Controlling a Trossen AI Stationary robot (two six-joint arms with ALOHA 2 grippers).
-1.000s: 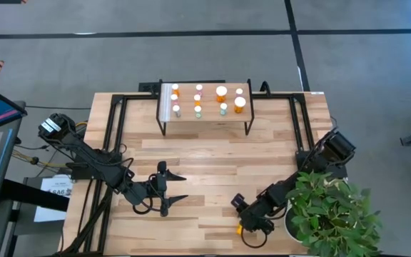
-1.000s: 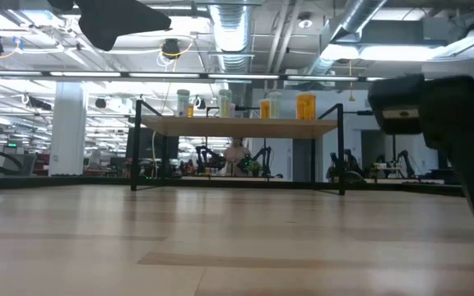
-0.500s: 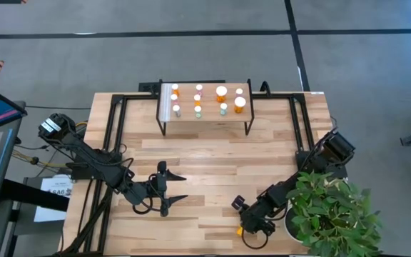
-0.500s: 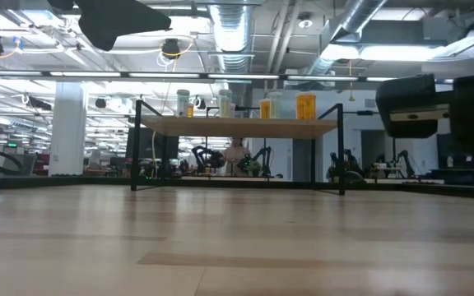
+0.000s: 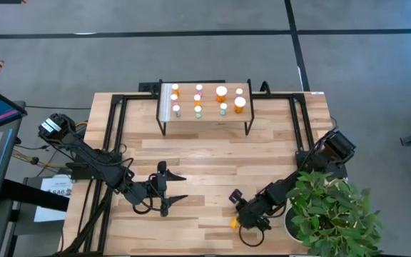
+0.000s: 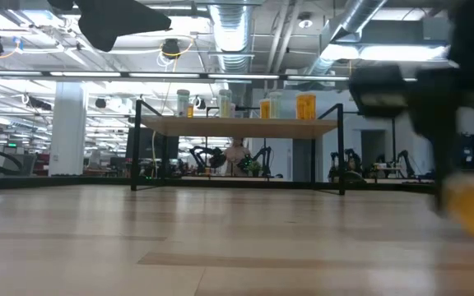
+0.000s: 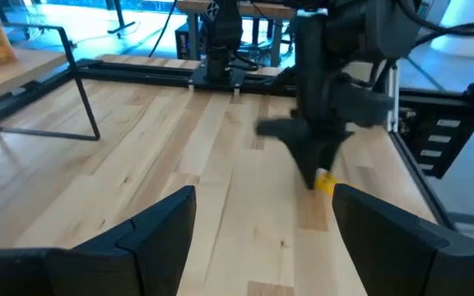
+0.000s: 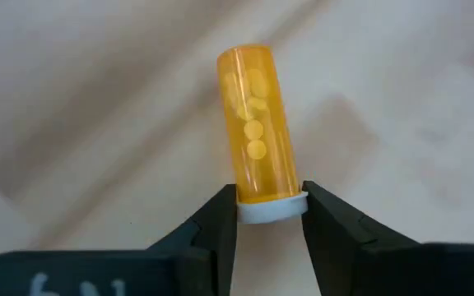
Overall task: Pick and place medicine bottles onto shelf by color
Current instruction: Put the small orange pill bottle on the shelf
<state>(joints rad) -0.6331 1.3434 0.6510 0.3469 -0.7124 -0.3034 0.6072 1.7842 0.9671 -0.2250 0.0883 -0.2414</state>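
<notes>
Near the table's front right, the right gripper (image 8: 270,215) pinches an orange medicine bottle (image 8: 257,127) by its white cap; pick-up step, I judge; next, bring it to mid-table and hand it to the left gripper; left gripper (image 5: 180,188) waits, fingers wide.

The counter (image 5: 212,171) is seen from straight above and from surface level; the shelf (image 5: 204,107) is shared. The orange bottle (image 8: 257,131) is viewed closely from the right wrist, farther from the left.
</notes>
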